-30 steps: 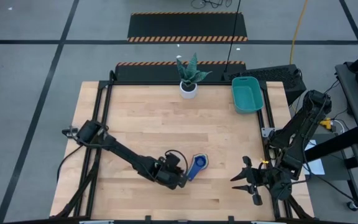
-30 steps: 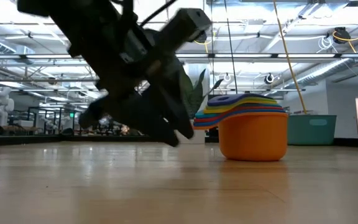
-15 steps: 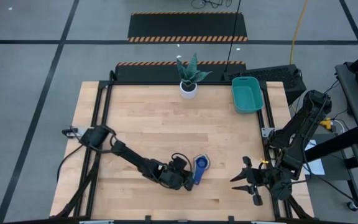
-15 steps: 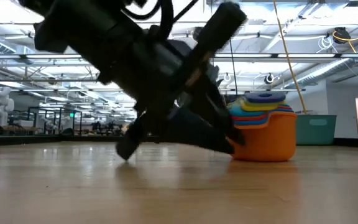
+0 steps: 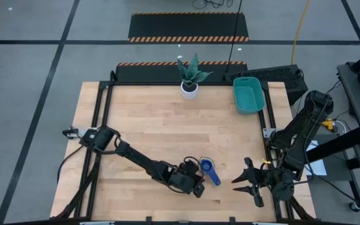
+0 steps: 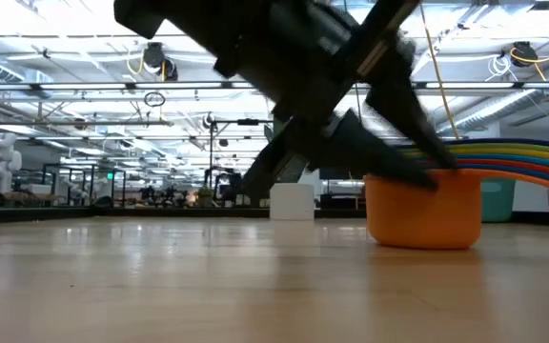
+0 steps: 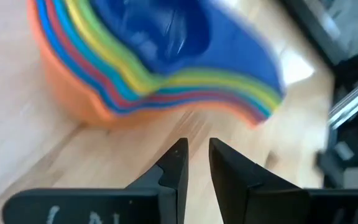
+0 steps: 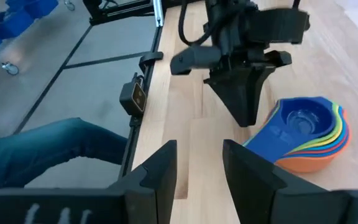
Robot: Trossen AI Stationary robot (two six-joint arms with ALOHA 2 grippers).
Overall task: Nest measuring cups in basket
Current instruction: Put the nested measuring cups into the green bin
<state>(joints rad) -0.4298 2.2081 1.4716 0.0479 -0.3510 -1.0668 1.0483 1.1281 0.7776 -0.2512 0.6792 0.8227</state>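
Logging cups as one nested stack, standing upright on the table near its front edge, right of centre, and well apart from the basket at the far right corner. Reading colours from the left wrist view: dark blue cup on top, then yellow, green, light blue and red rims, with the widest, orange cup at the bottom carrying the rest. Counting at least six colour bands; not resolving the exact number where the rims blur together. Noting all handles lying one over another on the same side, fanned slightly and pointing toward the table's front right. Noting one basket, teal, rectangular with rounded corners, showing nothing inside from above. Noting one white pot with a green plant at the far edge, left of the basket. Finding left gripper low over the table just beside the stack, jaws drawn nearly together with only a thin slit between and nothing clenched in it; not able to tell whether the fingers are touching the cups. Finding right gripper waiting at the front right edge, clear of the stack, jaws released and spread with nothing between. Spotting white marks on both gripper bodies in the wrist views, too cut off to read. Seeing a person's leg in blue trousers beyond the table's edge in the right wrist view.
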